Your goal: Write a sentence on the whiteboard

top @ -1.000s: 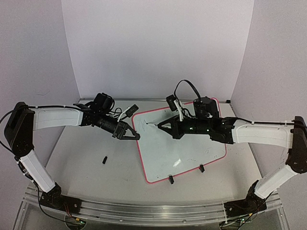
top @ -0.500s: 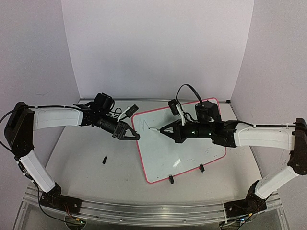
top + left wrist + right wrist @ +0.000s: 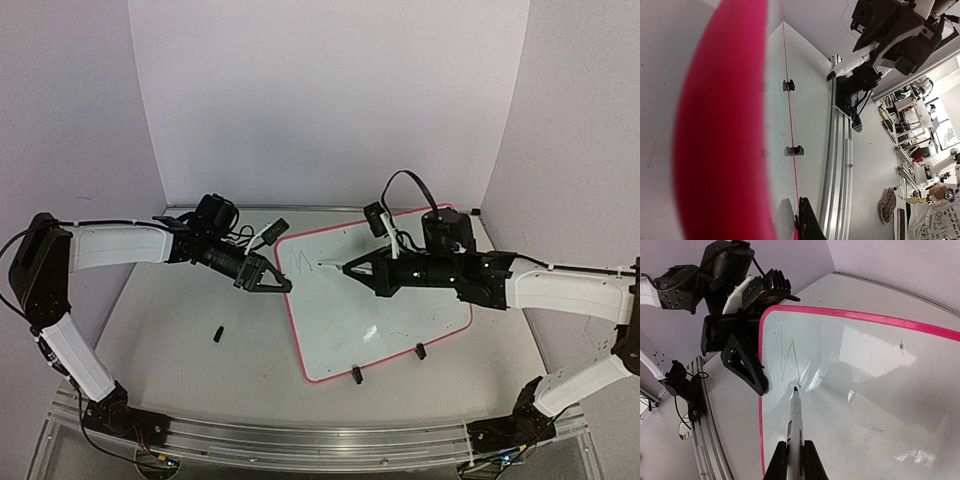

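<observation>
The whiteboard (image 3: 400,320), white with a pink-red rim, lies tilted on the table. My left gripper (image 3: 277,282) is shut on its left edge; in the left wrist view (image 3: 798,229) the rim (image 3: 720,130) fills the left side as a blur. My right gripper (image 3: 352,268) is shut on a white marker (image 3: 794,422). The marker's black tip (image 3: 795,389) sits at the board's surface near the top left. Of the sentence, only a thin zigzag "M" (image 3: 785,357) shows, just left of the tip (image 3: 298,262).
Two black clip feet (image 3: 357,375) (image 3: 421,351) sit on the board's near edge. A small black cap (image 3: 217,333) lies on the table left of the board. An aluminium rail (image 3: 300,445) runs along the near table edge. Walls close the back and sides.
</observation>
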### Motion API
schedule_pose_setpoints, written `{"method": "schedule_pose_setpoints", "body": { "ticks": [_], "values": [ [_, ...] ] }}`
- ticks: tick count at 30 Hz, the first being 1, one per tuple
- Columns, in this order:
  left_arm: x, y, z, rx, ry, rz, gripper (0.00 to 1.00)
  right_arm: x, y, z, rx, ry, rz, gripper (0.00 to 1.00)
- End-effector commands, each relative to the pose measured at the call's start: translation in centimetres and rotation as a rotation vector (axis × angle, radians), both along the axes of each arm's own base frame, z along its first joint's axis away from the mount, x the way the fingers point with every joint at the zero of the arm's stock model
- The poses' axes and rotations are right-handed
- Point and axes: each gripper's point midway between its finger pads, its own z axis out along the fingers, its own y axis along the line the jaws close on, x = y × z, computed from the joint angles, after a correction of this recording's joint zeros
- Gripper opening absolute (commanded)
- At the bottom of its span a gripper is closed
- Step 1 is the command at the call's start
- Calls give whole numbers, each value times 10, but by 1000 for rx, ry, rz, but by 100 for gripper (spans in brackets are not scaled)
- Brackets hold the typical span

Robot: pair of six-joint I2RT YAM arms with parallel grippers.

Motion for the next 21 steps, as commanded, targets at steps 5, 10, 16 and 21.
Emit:
{"method": "schedule_pose_setpoints", "body": {
  "ticks": [5, 10, 16, 21],
  "values": [
    [-5, -5, 13, -15, -75, -43, 0, 8, -15, 21, 72, -3, -29, 0],
    [-5, -5, 10, -12, -68, -44, 0, 14, -9, 17, 80, 8, -22, 0],
    [-5, -5, 9, -11, -67, -45, 0, 19, -2, 17, 93, 3, -11, 0],
    [-5, -5, 9, -11, -64, -46, 0, 24, 0, 17, 95, -4, -22, 0]
  ]
}}
